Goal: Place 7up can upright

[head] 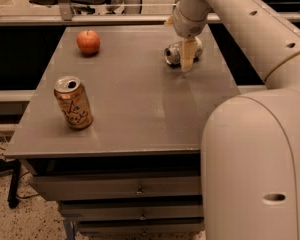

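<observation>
Lying on its side at the far right of the surface (140, 99), the 7up can (172, 54) is met by the tool (186, 55); it is not yet gripped; lifting and uprighting are needed next

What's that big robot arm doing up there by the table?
The robot is trying to stand a 7up can up. Its arm reaches over the table, and the gripper is down right at the can, near the table's far right edge. The can lies on its side, not yet upright. An apple sits at the far left and an orange can stands at the front left, both untouched.
</observation>
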Controlling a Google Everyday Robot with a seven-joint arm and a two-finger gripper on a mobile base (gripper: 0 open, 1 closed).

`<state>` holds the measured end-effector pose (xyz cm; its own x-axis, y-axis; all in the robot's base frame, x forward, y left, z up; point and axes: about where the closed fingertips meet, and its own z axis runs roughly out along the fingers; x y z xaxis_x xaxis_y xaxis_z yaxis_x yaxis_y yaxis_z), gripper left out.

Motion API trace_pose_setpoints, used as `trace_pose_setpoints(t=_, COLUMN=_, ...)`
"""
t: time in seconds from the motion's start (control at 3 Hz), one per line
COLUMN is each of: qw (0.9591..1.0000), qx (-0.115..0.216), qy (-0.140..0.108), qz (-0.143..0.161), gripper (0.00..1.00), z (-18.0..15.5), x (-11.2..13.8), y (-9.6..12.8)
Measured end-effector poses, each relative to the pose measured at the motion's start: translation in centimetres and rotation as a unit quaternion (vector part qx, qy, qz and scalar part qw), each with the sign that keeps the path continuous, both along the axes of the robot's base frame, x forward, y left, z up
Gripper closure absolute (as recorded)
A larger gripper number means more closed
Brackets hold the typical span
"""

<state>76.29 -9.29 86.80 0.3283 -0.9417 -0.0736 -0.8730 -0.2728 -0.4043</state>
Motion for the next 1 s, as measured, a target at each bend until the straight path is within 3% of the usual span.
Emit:
trace_pose_setpoints(t=0.33, qw=0.9999, qx=-0.013, qy=0.006, qz=0.003, gripper=0.22, z=-0.4, x=0.2, y=-0.8)
trace_pose_setpoints(t=1.0, qw=0.9995, qx=-0.029, qy=0.012, qz=0.006, gripper=0.69, z=-0.6, x=0.0, y=-2.2)
